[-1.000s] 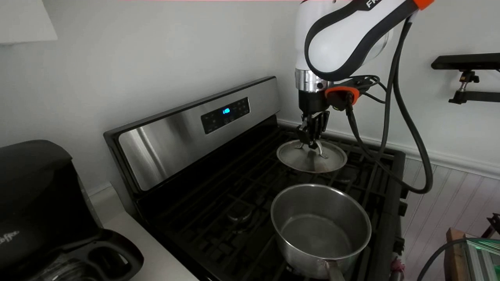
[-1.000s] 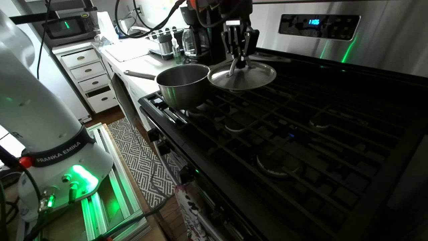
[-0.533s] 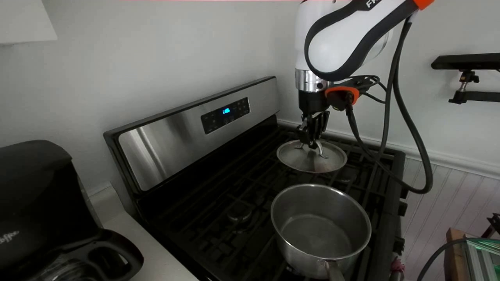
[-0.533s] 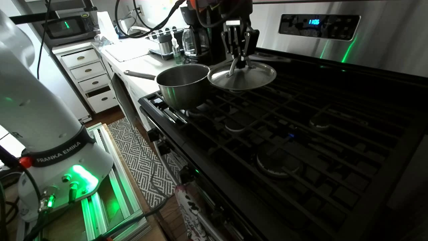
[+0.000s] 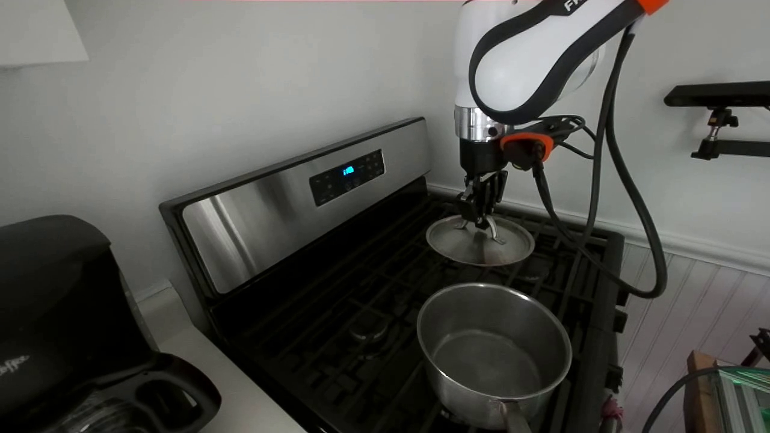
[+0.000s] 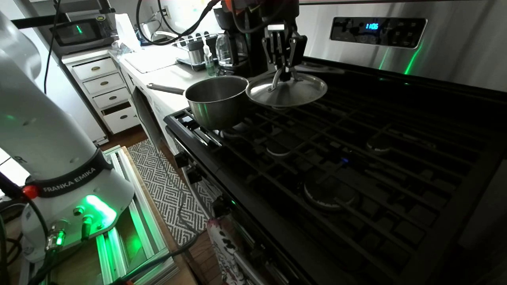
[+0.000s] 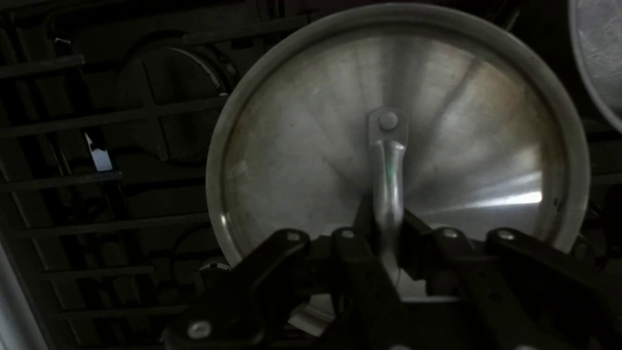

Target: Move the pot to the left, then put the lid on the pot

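The steel pot (image 5: pixel 494 361) stands open and empty on the stove with its handle toward the camera in an exterior view. It also shows in an exterior view (image 6: pixel 218 105), and part of its rim is in the wrist view (image 7: pixel 601 56). The round silver lid (image 5: pixel 462 245) hangs level above the grates beside the pot, about rim height, in an exterior view (image 6: pixel 287 94). My gripper (image 5: pixel 481 221) points down and is shut on the lid's arched handle. In the wrist view the fingers (image 7: pixel 388 221) lie on both sides of the handle; the lid (image 7: pixel 306 126) fills the middle.
The black stove grates (image 6: pixel 336 166) run under the lid and pot. The stove's back panel (image 5: pixel 258 222) rises behind. A coffee maker (image 5: pixel 66 313) stands on the counter (image 5: pixel 240 385) beside the stove. A cable (image 5: pixel 656 252) loops down from the arm.
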`<action>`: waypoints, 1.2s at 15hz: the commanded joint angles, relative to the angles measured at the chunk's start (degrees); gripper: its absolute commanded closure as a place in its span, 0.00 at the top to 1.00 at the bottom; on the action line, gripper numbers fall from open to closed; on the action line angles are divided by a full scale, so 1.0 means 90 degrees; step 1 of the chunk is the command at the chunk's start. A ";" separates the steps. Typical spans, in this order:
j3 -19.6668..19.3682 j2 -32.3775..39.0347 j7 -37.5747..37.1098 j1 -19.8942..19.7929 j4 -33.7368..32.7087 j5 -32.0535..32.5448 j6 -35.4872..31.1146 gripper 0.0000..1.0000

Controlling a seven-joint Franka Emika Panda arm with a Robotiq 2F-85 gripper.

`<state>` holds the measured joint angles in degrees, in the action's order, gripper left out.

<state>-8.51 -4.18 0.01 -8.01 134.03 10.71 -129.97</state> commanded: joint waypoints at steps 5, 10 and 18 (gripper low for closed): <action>0.0243 -0.0627 -0.0256 0.0074 0.0302 0.0318 0.0046 0.02; 0.0386 -0.1130 -0.0132 0.0119 0.0397 0.0305 0.0150 0.02; 0.0999 -0.2188 -0.0423 0.0365 0.1066 0.0474 0.1232 0.02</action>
<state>-1.29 -18.25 -1.15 -5.55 139.68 12.78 -121.68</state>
